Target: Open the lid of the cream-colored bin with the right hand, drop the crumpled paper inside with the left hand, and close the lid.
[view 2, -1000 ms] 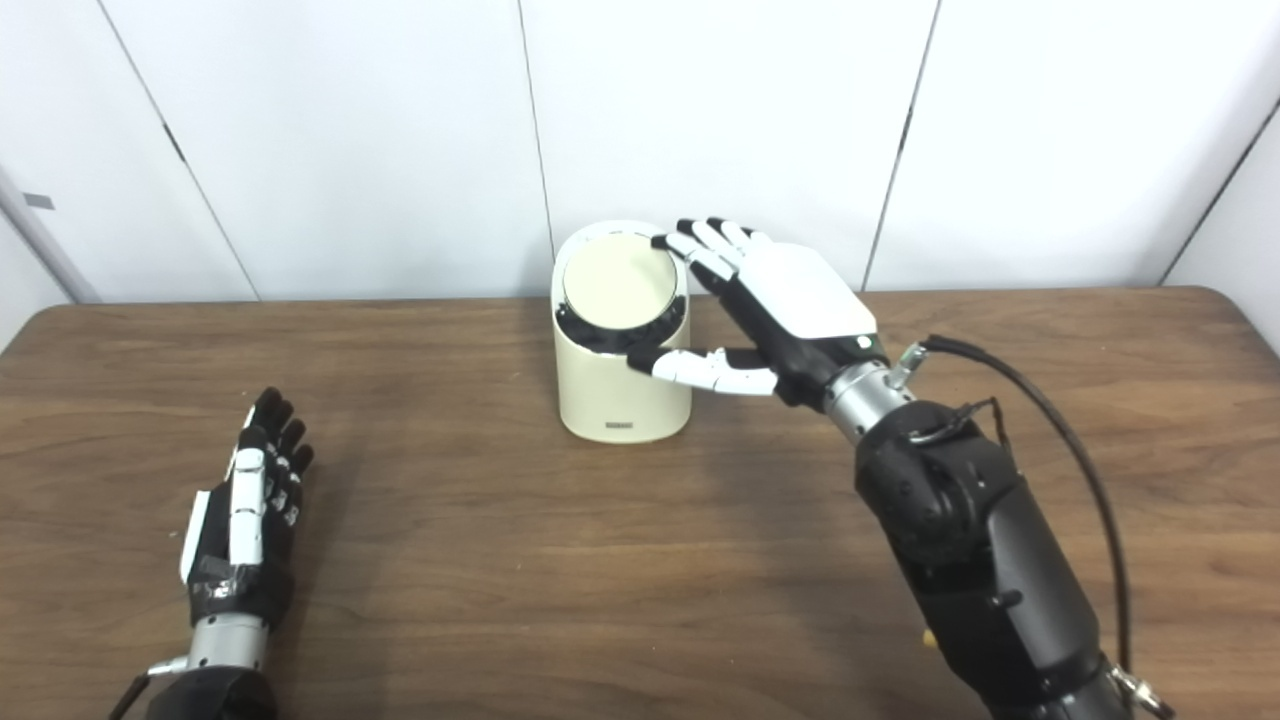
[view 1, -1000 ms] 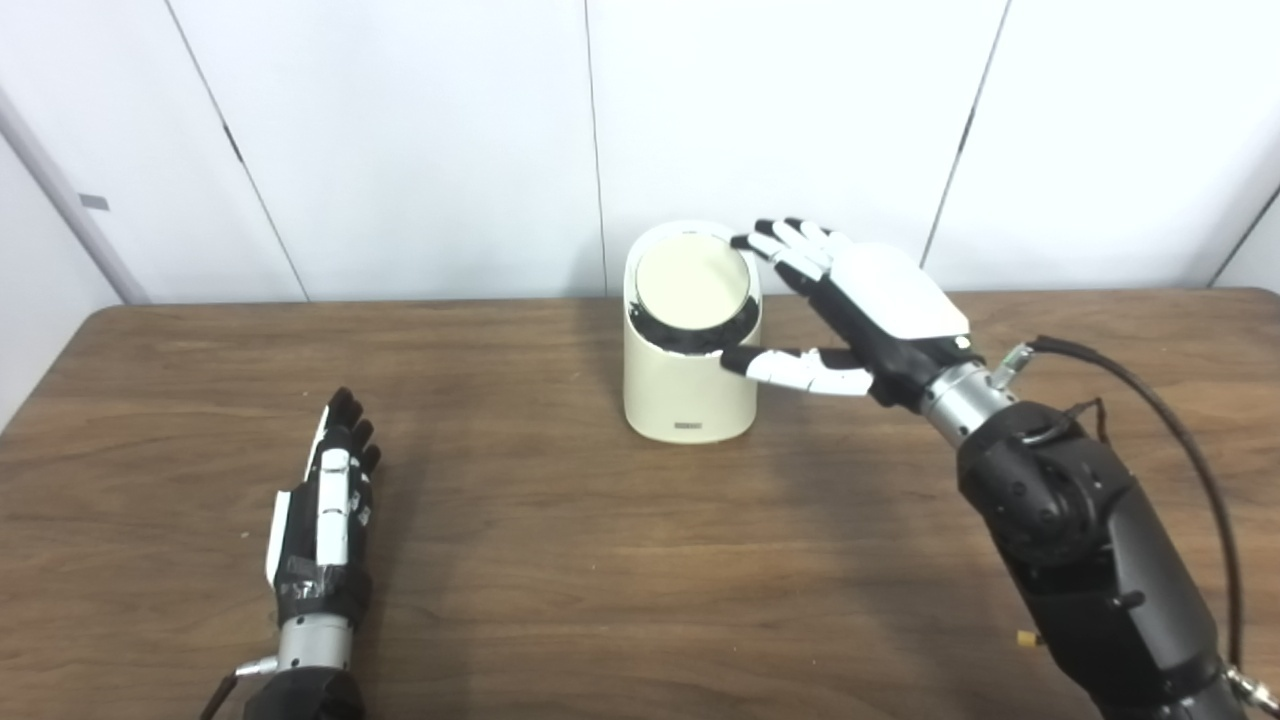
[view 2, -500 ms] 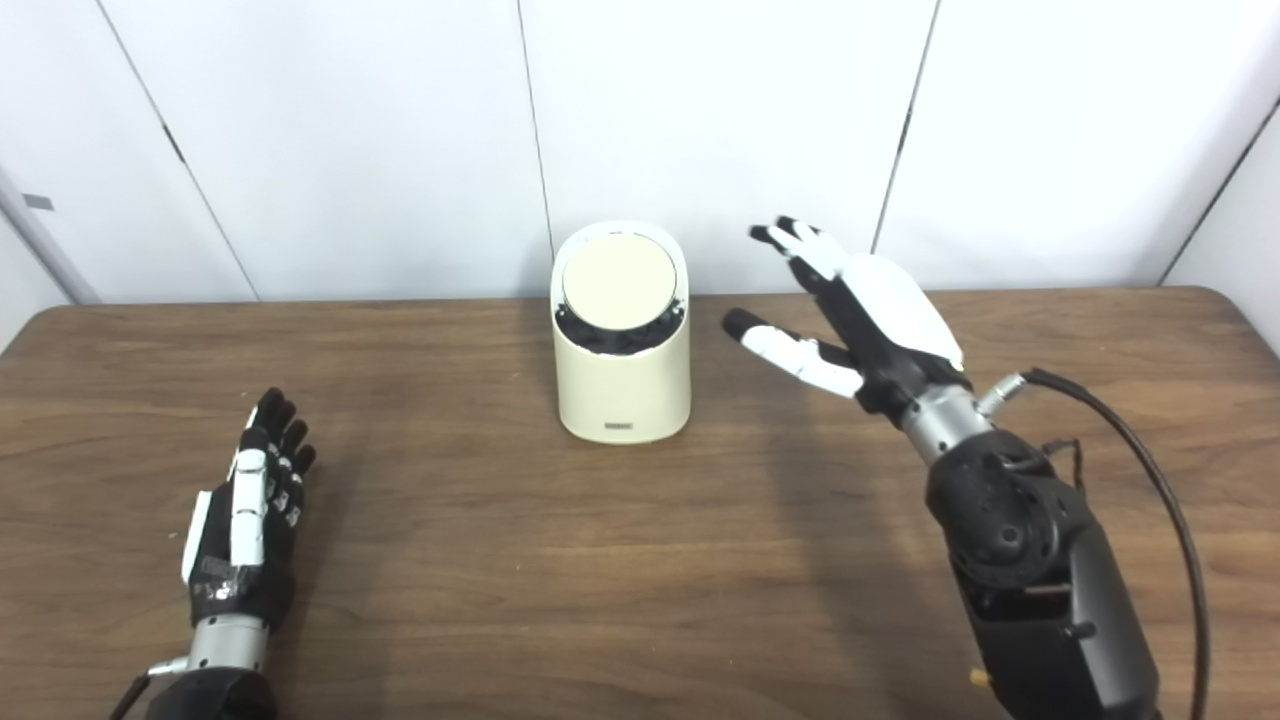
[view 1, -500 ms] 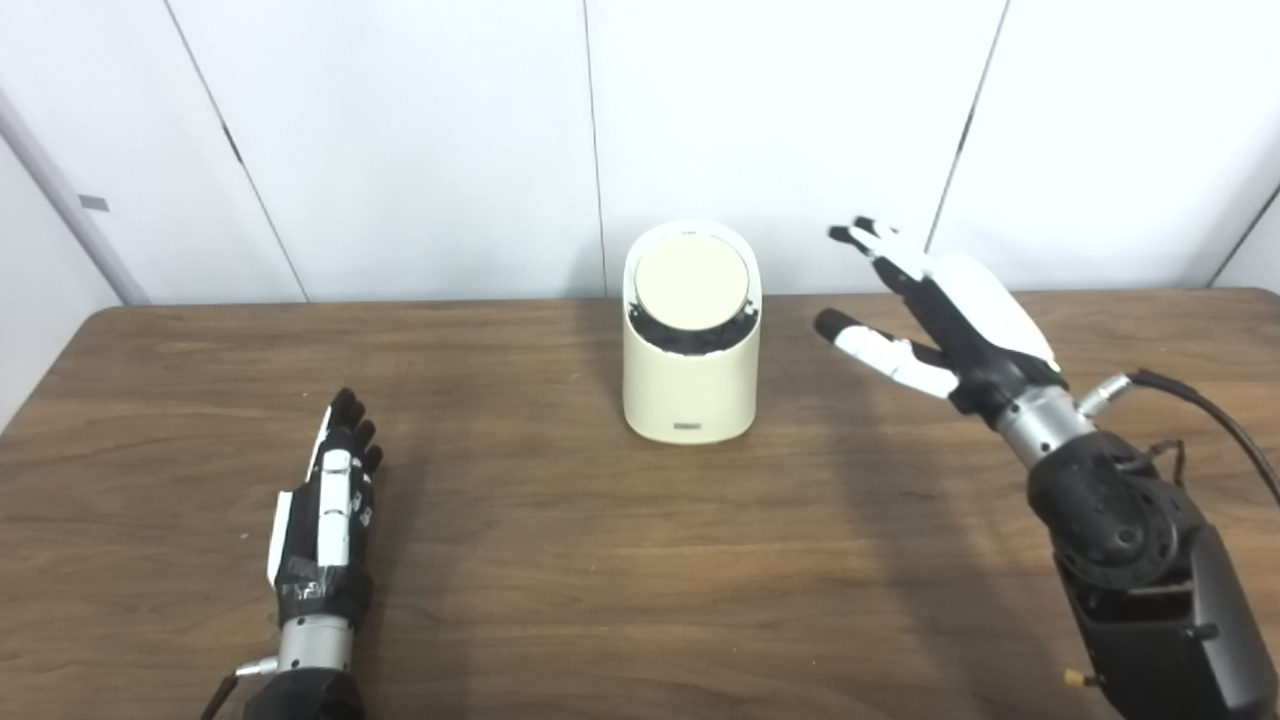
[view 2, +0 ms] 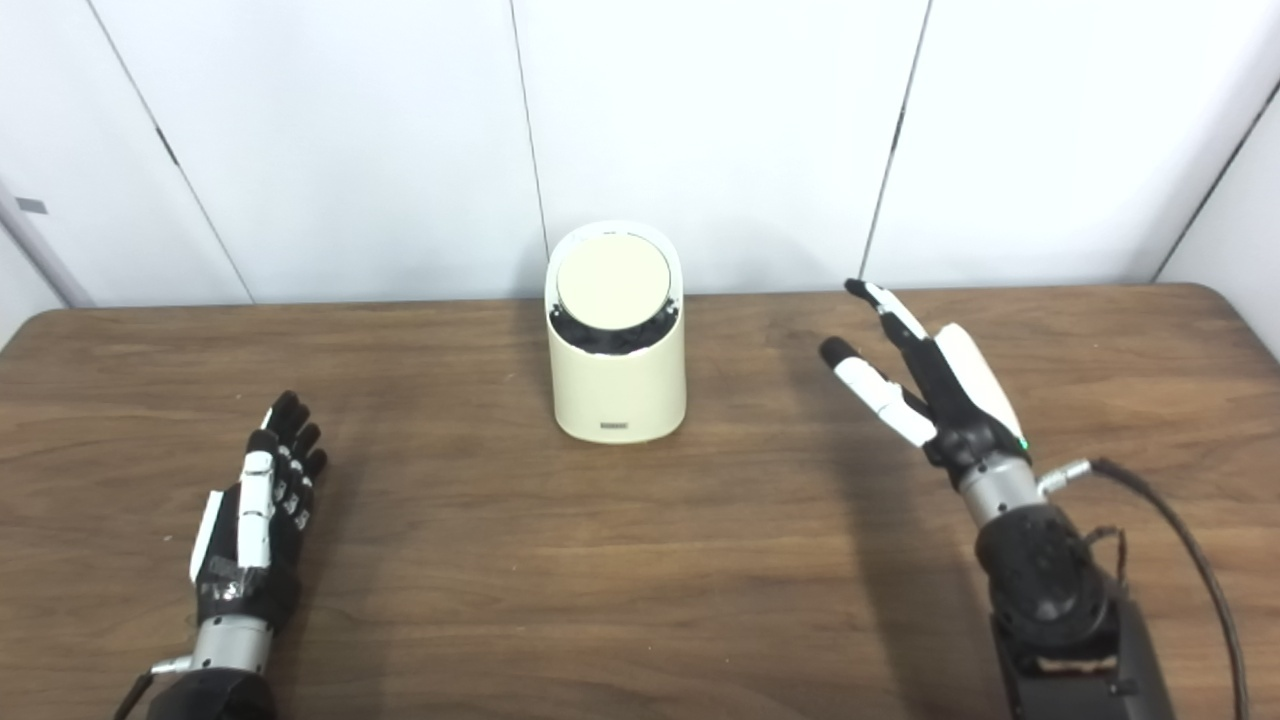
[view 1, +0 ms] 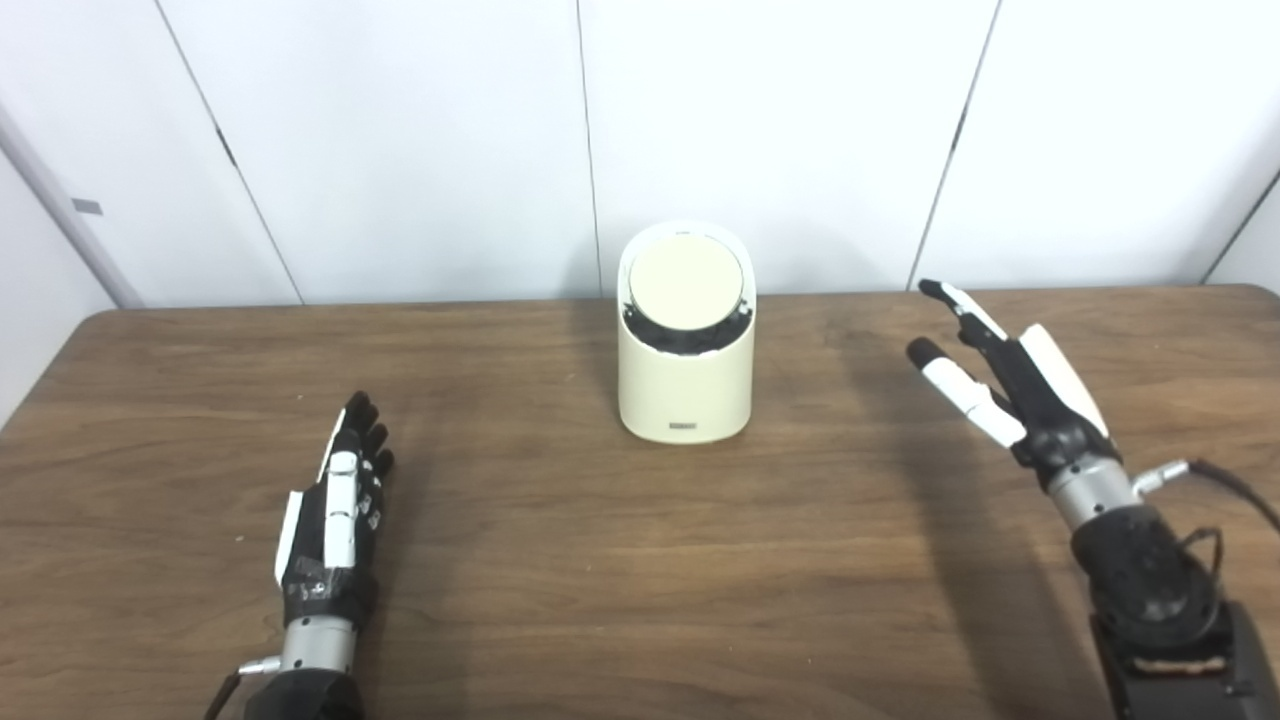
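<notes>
Our right hand (view 1: pixel 1010 385): fingers (view 1: pixel 958 305) spread, holding nothing, raised over the table (view 1: pixel 560 560) well right of the bin (view 1: pixel 685 375). Our left hand (view 1: pixel 335 500): fingers straight and together, holding nothing, raised over the table well left of it. Bin: upright near the far edge, lid (view 1: pixel 686 283) shut; we cannot read the small dark label (view 1: pixel 683 428) at its base.

The small label (view 1: pixel 684 427) low on the front of the cream-colored bin (view 1: pixel 685 385) is too tiny to read. With its round lid (view 1: pixel 686 283) shut, whatever is inside stays hidden. Both forearms run off the bottom edge.
</notes>
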{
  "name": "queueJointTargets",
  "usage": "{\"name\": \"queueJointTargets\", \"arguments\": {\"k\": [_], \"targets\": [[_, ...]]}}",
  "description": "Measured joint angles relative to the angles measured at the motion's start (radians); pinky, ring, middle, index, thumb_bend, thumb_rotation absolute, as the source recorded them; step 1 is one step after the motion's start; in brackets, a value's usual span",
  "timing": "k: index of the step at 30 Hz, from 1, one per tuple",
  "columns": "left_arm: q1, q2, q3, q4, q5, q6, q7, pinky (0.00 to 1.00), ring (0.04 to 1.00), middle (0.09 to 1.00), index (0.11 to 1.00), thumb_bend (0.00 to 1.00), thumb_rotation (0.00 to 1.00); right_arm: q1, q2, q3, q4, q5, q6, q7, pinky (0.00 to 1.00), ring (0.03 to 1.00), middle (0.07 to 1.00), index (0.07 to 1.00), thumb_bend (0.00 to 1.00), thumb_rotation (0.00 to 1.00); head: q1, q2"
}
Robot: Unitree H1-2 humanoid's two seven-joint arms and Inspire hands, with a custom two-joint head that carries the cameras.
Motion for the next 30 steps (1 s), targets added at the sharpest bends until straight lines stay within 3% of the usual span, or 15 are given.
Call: {"name": "queueJointTargets", "arguments": {"k": [9,14,21,30], "targets": [[0.008,0.009,-0.001,-0.003,0.002,0.0,-0.008,1.0,1.0,1.0,1.0,0.46,0.91,0.039,0.072,-0.055,0.031,0.193,-0.003,-0.034,1.0,0.985,0.973,0.949,0.52,1.0,-0.006,0.014],[0.01,0.01,-0.002,-0.005,0.005,-0.002,-0.007,1.0,1.0,1.0,1.0,0.45,0.92,0.054,0.107,-0.061,0.032,0.244,-0.003,-0.054,1.0,0.983,0.974,0.946,0.46,1.0,-0.009,0.023],[0.013,0.015,-0.007,-0.006,0.019,-0.006,-0.007,1.0,1.0,1.0,1.0,0.45,0.92,0.073,0.155,-0.071,0.037,0.347,-0.015,-0.064,1.0,1.0,0.986,0.96,0.49,1.0,-0.008,0.037],[0.019,0.018,0.0,-0.007,0.019,-0.032,-0.007,1.0,1.0,1.0,0.998,0.47,0.92,0.131,0.17,-0.072,0.027,0.424,-0.01,-0.068,1.0,1.0,0.998,0.97,0.51,1.0,0.005,0.055]]}}
